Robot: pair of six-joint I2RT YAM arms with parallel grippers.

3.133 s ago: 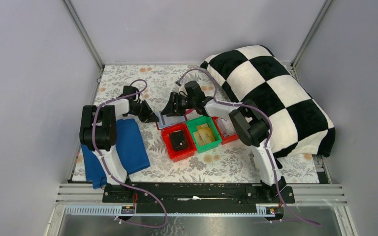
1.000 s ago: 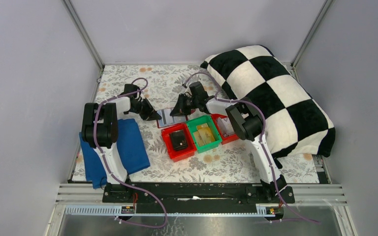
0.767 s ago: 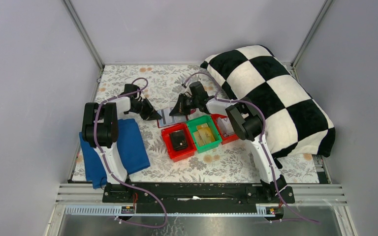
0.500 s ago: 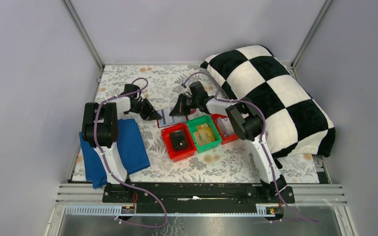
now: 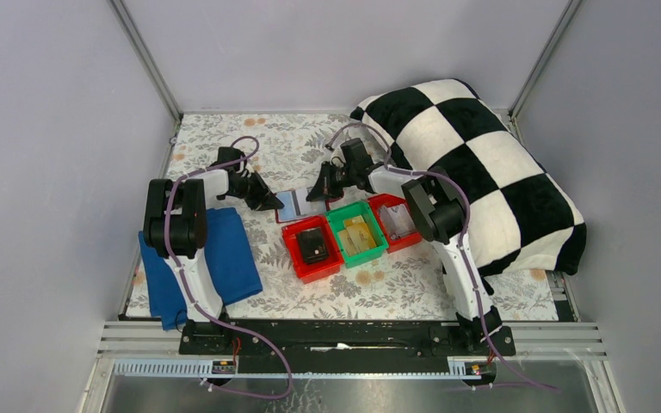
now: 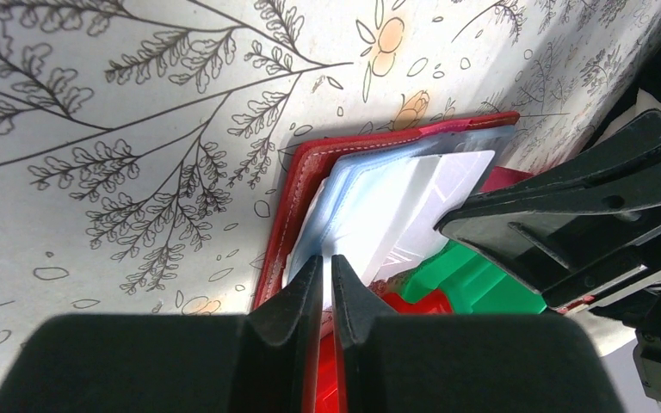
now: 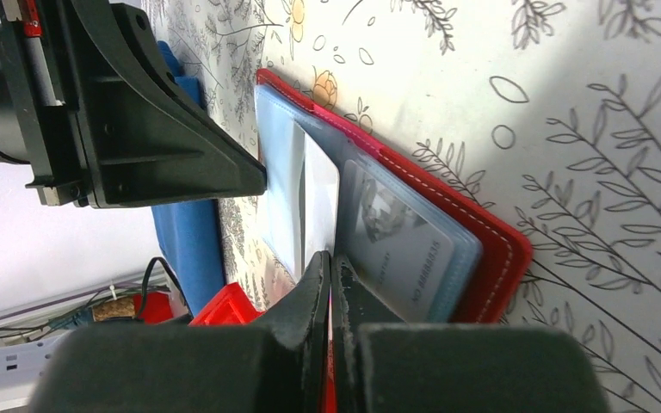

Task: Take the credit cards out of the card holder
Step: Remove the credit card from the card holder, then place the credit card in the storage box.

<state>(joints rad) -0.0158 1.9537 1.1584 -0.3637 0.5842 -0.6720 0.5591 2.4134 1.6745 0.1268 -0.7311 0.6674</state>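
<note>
card holder [image 6: 282, 225]: stitched red leather, glossy pale-blue sleeves
left gripper [image 6: 326, 268]: nearly closed, nipped its edge
right gripper [image 7: 329, 262]: pressed together on smooth white credit card [image 7: 318, 191], whose tip-side end was hidden

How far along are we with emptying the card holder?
Done: the card holder lies open, left pincer shut on its edge. In hand: right pincer is shut on a white card sticking out of its pocket. Left: that card isn't free, and another printed card sits in its sleeve.
</note>
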